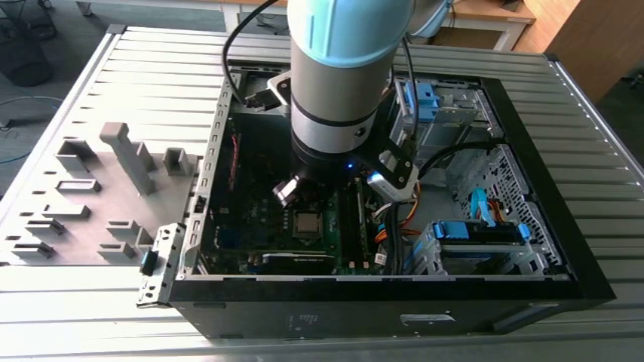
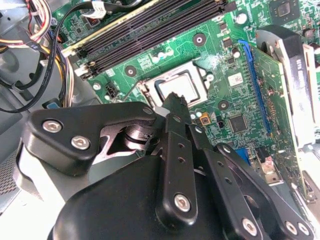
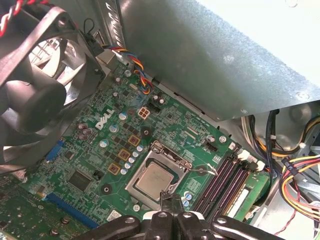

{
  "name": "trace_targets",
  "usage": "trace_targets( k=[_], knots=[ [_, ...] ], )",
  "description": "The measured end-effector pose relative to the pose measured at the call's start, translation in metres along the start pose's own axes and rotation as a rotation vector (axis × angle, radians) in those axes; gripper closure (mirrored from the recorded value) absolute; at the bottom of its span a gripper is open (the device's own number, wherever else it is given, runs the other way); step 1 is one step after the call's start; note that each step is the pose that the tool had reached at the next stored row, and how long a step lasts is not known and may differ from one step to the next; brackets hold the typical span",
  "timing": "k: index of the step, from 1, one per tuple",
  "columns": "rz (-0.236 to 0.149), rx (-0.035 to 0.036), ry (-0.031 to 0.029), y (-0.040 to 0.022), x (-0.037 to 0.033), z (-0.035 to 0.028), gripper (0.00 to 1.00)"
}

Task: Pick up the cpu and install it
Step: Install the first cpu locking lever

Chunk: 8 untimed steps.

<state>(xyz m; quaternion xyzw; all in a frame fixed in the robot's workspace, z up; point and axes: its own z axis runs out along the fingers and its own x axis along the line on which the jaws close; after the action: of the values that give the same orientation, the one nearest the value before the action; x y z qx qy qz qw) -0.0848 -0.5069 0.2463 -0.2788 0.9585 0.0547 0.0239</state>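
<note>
The cpu [image 1: 307, 223] [image 2: 179, 86] [image 3: 154, 181] is a small silvery-grey square lying flat in the metal-framed socket [image 3: 150, 156] of the green motherboard [image 1: 252, 226] [image 2: 225, 75] [image 3: 100, 150], inside the open computer case [image 1: 563, 286]. My gripper [image 2: 175, 100] [image 3: 169, 196] hangs just above the cpu's near edge. Its black fingers are drawn together into one tip with nothing between them. The arm's grey wrist [image 1: 337, 113] reaches down into the case right over the socket.
A black fan [image 3: 35, 85] stands beside the board. Memory slots [image 2: 150, 25] [image 3: 225, 180] run along one side of the socket and an upright expansion card [image 2: 290, 75] along another. Coloured cables [image 3: 295, 165] and blue drive brackets [image 1: 478, 230] fill the case's other half. A grey tray of blocks [image 1: 101, 196] lies outside.
</note>
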Motion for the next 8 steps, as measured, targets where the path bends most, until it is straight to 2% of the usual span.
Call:
trace_targets(
  k=[4, 8],
  knots=[
    [-0.007, -0.0006, 0.0007, 0.0001, 0.0001, 0.0, 0.89],
    [-0.068, -0.0052, 0.0063, 0.0, 0.0001, 0.0, 0.89]
  ],
)
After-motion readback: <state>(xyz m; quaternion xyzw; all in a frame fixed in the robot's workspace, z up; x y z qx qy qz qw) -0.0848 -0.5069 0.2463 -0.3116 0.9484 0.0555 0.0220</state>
